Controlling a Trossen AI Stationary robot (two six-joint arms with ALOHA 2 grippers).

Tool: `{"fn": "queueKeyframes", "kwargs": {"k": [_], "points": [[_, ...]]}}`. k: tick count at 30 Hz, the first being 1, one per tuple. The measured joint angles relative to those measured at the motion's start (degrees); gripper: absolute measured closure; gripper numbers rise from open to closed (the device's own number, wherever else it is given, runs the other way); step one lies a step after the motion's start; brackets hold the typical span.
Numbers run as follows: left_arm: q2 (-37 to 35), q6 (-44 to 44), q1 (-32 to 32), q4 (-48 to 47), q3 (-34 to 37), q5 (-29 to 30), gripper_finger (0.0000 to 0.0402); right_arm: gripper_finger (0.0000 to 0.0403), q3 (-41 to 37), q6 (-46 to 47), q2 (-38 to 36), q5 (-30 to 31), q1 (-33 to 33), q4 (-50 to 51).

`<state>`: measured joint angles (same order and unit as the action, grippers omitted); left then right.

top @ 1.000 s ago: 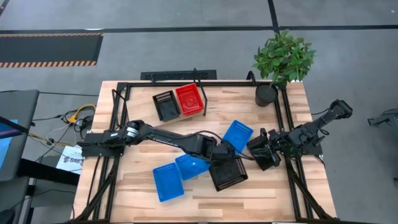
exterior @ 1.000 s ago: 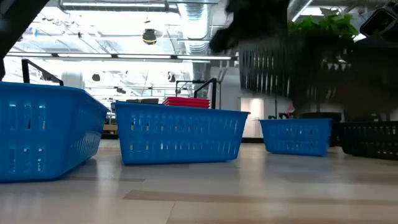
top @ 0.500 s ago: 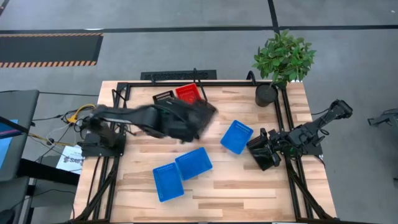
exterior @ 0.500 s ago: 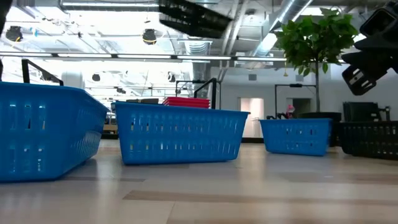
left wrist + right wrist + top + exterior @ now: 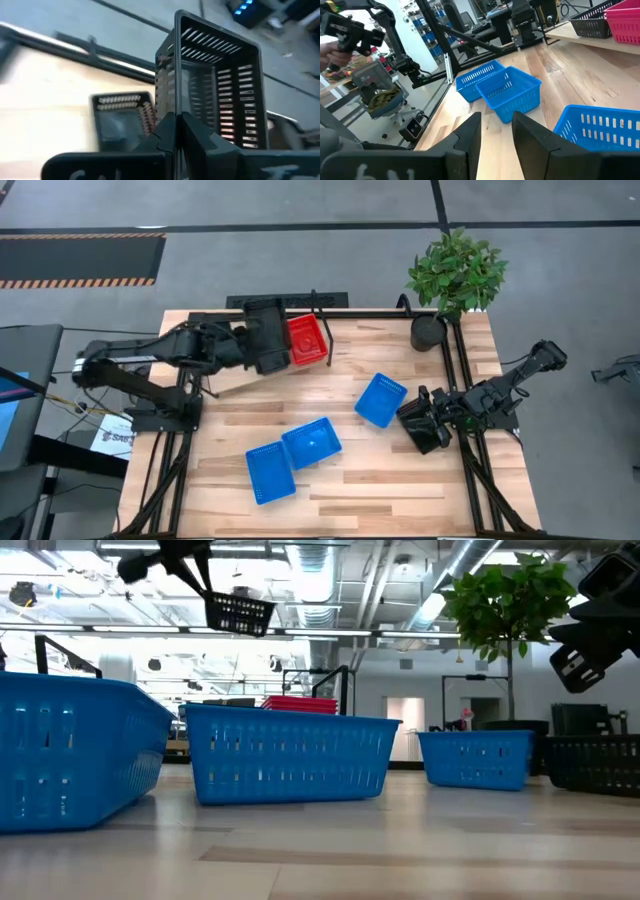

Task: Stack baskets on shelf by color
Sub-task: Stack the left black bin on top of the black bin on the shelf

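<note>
My left gripper is shut on a black basket and holds it high above the far left of the table. In the low view this basket hangs tilted in the air. Under it a second black basket rests by its bottom on the shelf, beside a red basket. Three blue baskets stand on the tabletop. My right gripper waits open at the table's right side, touching nothing. My left gripper pinches one side wall of the black basket near its rim between its two fingers; the wall stands edge-on between them. The fingers slant downward from the table's left. The basket is lifted clear and tilted, above the black basket on the shelf.
A potted plant stands at the far right corner. Black frame bars run along the table's edges. Bare wood lies between the shelf and the blue baskets.
My left gripper has lifted the black basket off the table's near middle, beside the blue baskets. It has carried the basket up and toward the far left, rolling its wrist, until the basket hangs over the shelf's black basket.
</note>
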<state>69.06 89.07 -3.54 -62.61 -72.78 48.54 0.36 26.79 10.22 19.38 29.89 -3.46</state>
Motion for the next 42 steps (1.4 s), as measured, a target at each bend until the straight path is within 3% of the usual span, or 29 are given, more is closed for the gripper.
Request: {"fn": "queueKeyframes", "kwargs": {"k": [5,12,16,24,30,42], "points": [[-2.45,-1.74,-2.98,10.47,7.53,-4.01,0.04,0.0269,0.0,0.17,0.0,0.0,0.02,0.0],[-2.46,14.63,-4.34,9.21,16.04,-5.52,0.0399,0.0269,0.0,0.21,0.0,0.04,0.02,0.0],[-2.44,19.46,-4.77,9.86,18.61,-7.34,0.0399,0.0269,0.0,0.21,0.0,0.04,0.02,0.0],[-2.45,13.17,-7.84,11.33,19.62,-8.13,0.0399,0.0269,0.0,0.23,0.0,0.04,0.02,0.0],[-2.45,6.14,-10.89,12.65,19.62,-13.32,0.0399,0.0269,-0.01,0.23,0.0,0.04,0.02,0.0],[-2.43,8.53,-11.16,14.37,22.6,-14.12,0.0399,0.0269,0.0,0.25,0.0,0.04,0.02,0.0]]}}
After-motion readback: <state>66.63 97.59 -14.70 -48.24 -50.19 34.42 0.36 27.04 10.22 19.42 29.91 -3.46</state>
